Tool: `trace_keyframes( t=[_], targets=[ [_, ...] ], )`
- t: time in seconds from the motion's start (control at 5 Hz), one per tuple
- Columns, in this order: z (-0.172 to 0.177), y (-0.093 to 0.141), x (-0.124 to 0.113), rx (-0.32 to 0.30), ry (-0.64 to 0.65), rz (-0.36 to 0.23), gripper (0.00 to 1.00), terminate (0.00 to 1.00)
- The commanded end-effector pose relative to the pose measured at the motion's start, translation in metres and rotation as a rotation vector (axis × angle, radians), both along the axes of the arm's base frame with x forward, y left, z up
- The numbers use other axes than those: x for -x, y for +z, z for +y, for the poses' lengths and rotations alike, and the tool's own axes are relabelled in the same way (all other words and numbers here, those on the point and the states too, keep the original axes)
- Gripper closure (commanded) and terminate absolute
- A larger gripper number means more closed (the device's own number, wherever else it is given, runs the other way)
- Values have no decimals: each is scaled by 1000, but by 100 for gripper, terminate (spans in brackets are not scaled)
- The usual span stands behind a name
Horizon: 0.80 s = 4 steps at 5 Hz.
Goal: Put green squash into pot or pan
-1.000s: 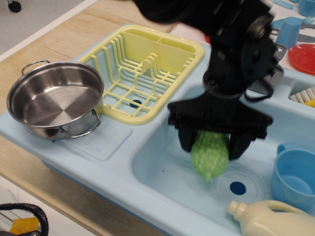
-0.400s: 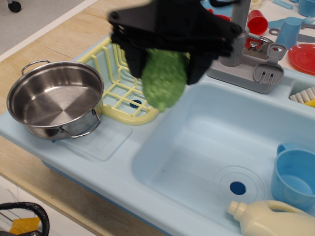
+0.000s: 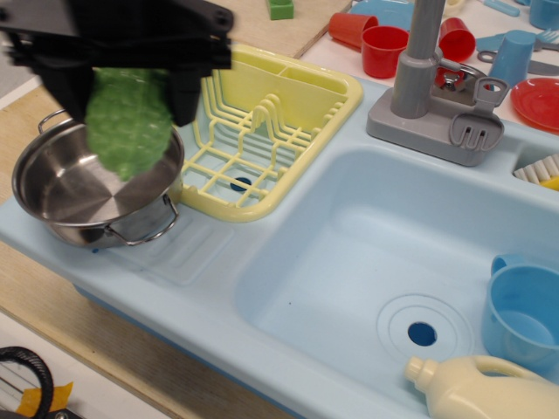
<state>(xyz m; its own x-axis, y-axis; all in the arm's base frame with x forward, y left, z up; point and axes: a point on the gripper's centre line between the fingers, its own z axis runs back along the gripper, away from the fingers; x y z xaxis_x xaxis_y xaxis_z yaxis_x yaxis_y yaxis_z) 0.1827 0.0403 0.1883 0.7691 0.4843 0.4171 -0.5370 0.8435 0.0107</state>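
My black gripper is at the upper left, shut on the green squash. The squash is light green and bumpy and hangs lengthwise down from between the fingers. It is held in the air over the shiny steel pot, above the pot's right half. The pot stands on the light blue drainboard at the left, with its wire loop handles at the back left and front right. The pot's inside that shows is bare.
A yellow dish rack stands right of the pot. The light blue sink basin holds a blue cup and a cream bottle. A grey faucet, red cups and a small green block are behind.
My gripper has carried the squash up out of the sink basin and leftward, past the dish rack, to above the pot. The pot has not moved.
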Motion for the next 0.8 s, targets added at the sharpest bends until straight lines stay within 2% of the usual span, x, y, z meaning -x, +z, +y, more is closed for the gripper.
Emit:
trace_keyframes(
  t=[0.0,0.2,0.6],
  targets=[
    [30,3,3,6,10,-36,100,0],
    [42,1,-3,28,-30,-43,0,0],
    [19,-14,2,88,18,-57,0,0]
  ],
)
